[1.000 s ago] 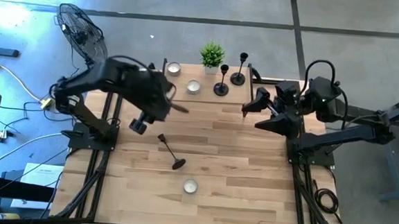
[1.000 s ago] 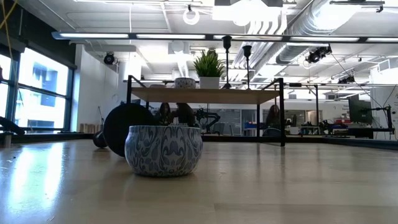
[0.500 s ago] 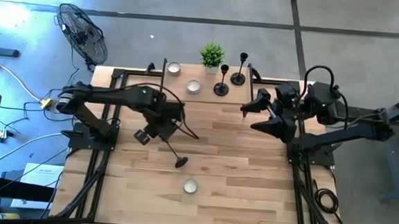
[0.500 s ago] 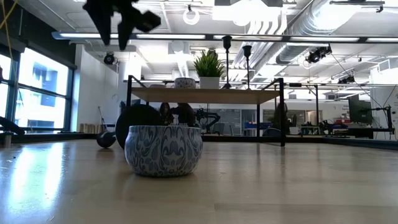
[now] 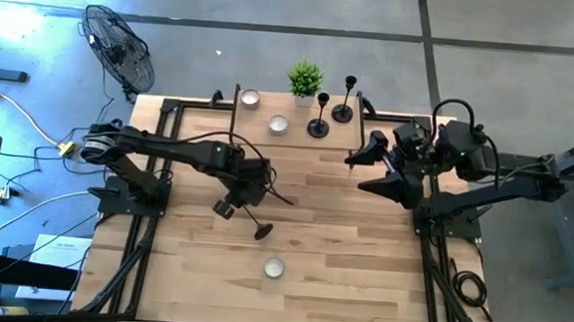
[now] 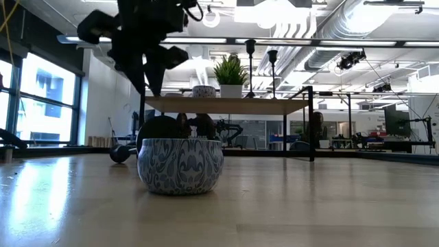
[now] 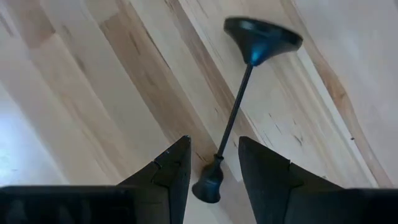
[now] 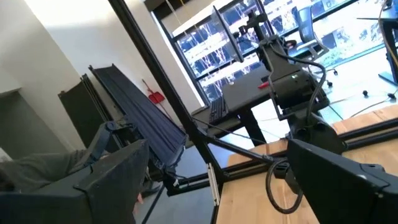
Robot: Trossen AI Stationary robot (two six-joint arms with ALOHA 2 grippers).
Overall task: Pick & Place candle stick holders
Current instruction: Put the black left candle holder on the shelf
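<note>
My left gripper (image 7: 214, 168) hangs over the middle of the tabletop (image 5: 340, 274), its two fingers (image 7: 173, 171) parted on either side of the cup end of a fallen candlestick (image 7: 239, 106), not yet clenched on it; the candlestick lies on its side with its round base toward the near edge. My right gripper (image 5: 352, 157) waits released, fingers spread wide, above the right side of the tabletop. Two more candlesticks (image 5: 319, 115) stand upright at the far edge, beside a potted plant (image 5: 305, 80).
</note>
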